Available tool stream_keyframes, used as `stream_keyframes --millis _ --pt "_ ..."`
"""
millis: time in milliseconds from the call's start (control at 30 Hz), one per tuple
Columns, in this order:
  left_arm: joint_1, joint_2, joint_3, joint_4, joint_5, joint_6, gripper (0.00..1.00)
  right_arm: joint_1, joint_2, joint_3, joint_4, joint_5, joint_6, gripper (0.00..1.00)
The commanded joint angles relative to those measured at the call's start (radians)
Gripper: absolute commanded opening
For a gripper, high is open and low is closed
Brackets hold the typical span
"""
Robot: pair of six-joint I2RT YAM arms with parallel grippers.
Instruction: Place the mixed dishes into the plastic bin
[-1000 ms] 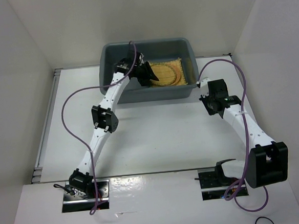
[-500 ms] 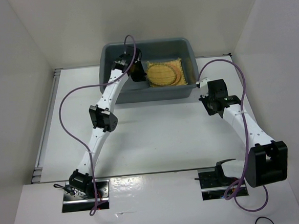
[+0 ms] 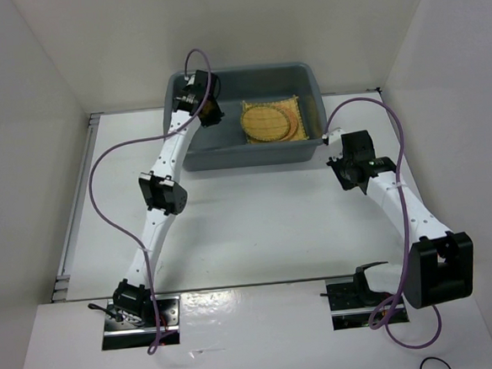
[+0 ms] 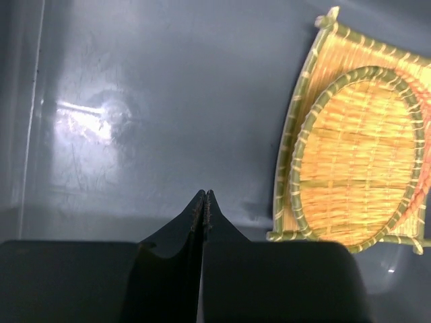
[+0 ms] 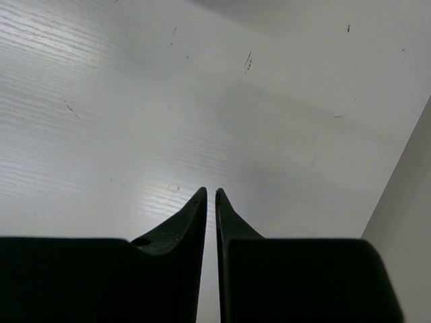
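Left pincer [image 4: 204,196] fully closed, empty, over the bare bin [image 4: 135,101] floor at its left end. Mat [image 4: 303,141] flat in bin's right half, pale disc [image 4: 357,158] on top, orange disc [image 4: 423,192] peeking under it. Right pincer [image 5: 211,195] right of bin, closed to a slit, empty, above surface [image 5: 101,101].

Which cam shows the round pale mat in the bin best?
Left wrist: round pale mat close up, weave clear, lying on the square mat. Top view shows it small inside the bin. Right wrist shows only table.
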Motion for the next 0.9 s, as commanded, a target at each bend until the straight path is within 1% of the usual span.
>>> stream_keyframes --millis 0,167,233,533,667,833,867 --pt "-0.004 0.015 0.025 0.072 0.02 0.028 0.0 -0.001 0.012 0.0 0.026 -0.003 -0.009 0.14" --pt "-0.004 0.052 0.025 0.147 0.138 0.028 0.0 -0.001 0.012 0.0 0.026 -0.003 -0.009 0.14" --pt "-0.004 0.078 0.025 0.147 0.179 0.018 0.01 -0.001 0.012 0.0 0.026 -0.003 -0.009 0.14" --pt "-0.004 0.129 0.025 0.158 0.21 0.005 0.01 -0.001 0.012 0.0 0.026 -0.003 -0.009 0.14" --pt "-0.004 0.156 0.025 0.169 0.29 0.005 0.03 -0.001 0.012 0.0 0.026 -0.003 -0.009 0.14" --pt "-0.024 0.156 0.025 0.236 0.34 -0.004 0.03 -0.001 0.012 0.0 0.026 -0.003 -0.009 0.14" --pt "-0.024 0.156 0.025 0.245 0.351 -0.004 0.05 -0.001 0.012 0.0 0.026 -0.003 -0.009 0.14"
